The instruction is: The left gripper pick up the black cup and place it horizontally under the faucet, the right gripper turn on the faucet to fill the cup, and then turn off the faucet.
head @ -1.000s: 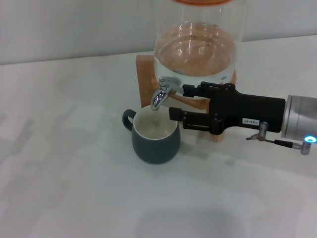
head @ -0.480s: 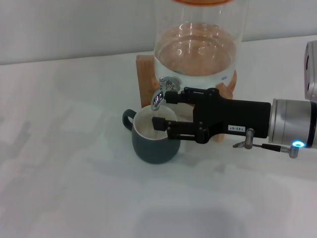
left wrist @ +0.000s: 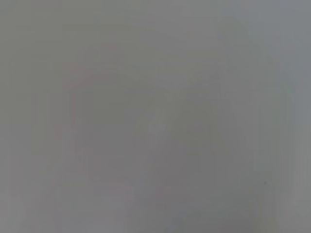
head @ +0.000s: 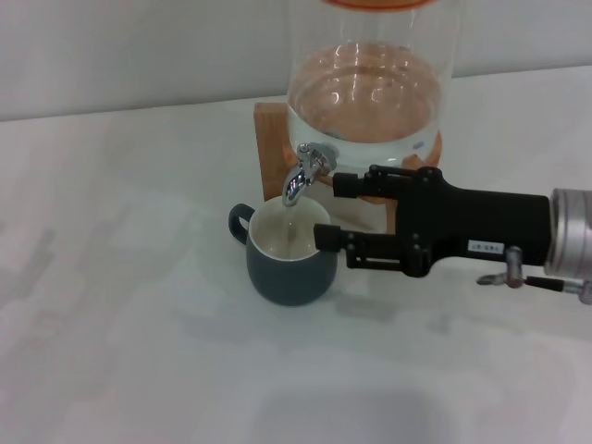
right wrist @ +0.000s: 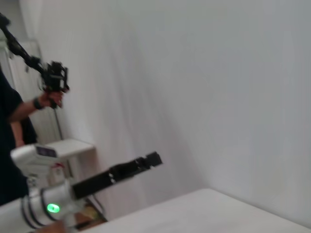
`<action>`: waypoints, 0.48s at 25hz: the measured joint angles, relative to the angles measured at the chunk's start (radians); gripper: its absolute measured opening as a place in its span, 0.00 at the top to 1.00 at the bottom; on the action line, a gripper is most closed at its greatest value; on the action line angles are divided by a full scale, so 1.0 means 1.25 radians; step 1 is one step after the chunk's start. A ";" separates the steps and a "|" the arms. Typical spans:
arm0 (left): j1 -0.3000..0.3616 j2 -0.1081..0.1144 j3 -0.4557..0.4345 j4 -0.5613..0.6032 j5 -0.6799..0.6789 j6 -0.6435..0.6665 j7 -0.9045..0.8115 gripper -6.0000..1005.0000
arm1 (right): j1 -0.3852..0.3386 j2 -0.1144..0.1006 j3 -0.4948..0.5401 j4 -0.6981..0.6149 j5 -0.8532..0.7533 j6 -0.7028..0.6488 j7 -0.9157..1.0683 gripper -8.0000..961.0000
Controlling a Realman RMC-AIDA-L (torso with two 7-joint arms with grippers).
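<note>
The black cup (head: 290,267) stands upright on the white table, its cream inside right under the faucet (head: 302,173). A thin thread of water seems to run from the spout into it. My right gripper (head: 329,211) reaches in from the right and is open, with nothing between its fingers. Its far finger lies just right of the faucet, and its near finger is by the cup's right rim. The left gripper (right wrist: 152,158) is out of the head view. It shows only far off in the right wrist view, on the silver arm with a green light.
The glass water dispenser (head: 370,83) stands on a wooden stand (head: 272,139) behind the cup. The white table (head: 120,305) spreads to the left and front. A person (right wrist: 14,121) holding a rig stands far off in the right wrist view. The left wrist view is plain grey.
My right gripper pushed left to the faucet half a second ago, then drew back right and a little higher. The cup has not moved.
</note>
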 joint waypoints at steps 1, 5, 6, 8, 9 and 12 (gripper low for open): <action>0.000 0.000 0.000 0.000 0.000 0.000 -0.001 0.19 | -0.003 0.000 0.007 0.000 0.001 0.017 0.001 0.25; -0.004 0.001 0.001 0.007 0.001 -0.001 -0.006 0.19 | -0.011 0.000 0.008 -0.001 0.006 0.067 0.002 0.25; -0.003 0.001 0.002 0.016 0.002 -0.003 -0.011 0.19 | -0.012 0.000 0.005 -0.001 0.009 0.074 0.002 0.25; 0.003 0.001 0.004 0.033 0.004 -0.010 -0.019 0.19 | -0.016 0.001 -0.008 -0.002 0.018 0.081 0.002 0.25; 0.006 0.001 0.004 0.039 0.004 -0.015 -0.023 0.19 | -0.018 0.001 -0.020 -0.003 0.022 0.081 0.002 0.25; 0.009 0.001 0.003 0.040 0.004 -0.029 -0.024 0.19 | -0.020 0.002 -0.060 -0.021 0.025 0.063 0.002 0.25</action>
